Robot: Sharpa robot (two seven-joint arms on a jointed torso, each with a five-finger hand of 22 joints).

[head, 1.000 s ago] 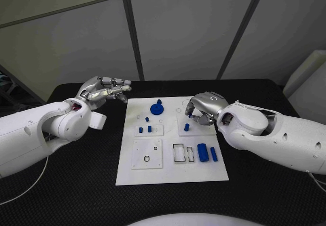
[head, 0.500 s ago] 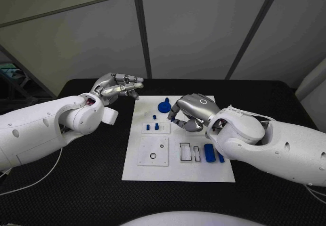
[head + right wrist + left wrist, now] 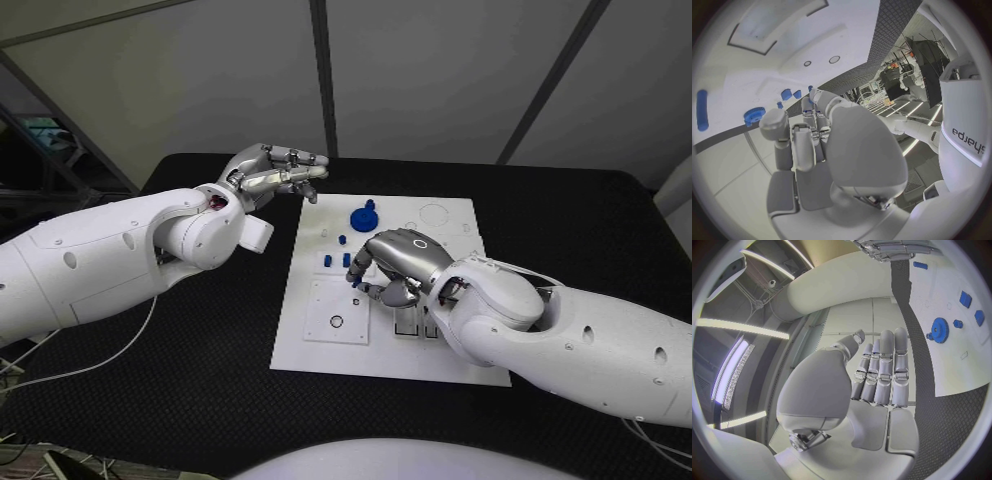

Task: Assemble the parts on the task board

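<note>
Fingers of the silver left hand [image 3: 274, 172] curl together, holding nothing, beside the white task board [image 3: 325, 350]; whether the silver right hand [image 3: 392, 262], over small blue parts [image 3: 336, 260], grips anything is unclear.

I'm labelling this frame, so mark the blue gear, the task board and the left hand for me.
blue gear [image 3: 364, 217]: head view, on its toothed disc.
task board [image 3: 447, 222]: head view, on bare white plate near its far corner.
left hand [image 3: 274, 172]: head view, on the middle of the hand.
</note>
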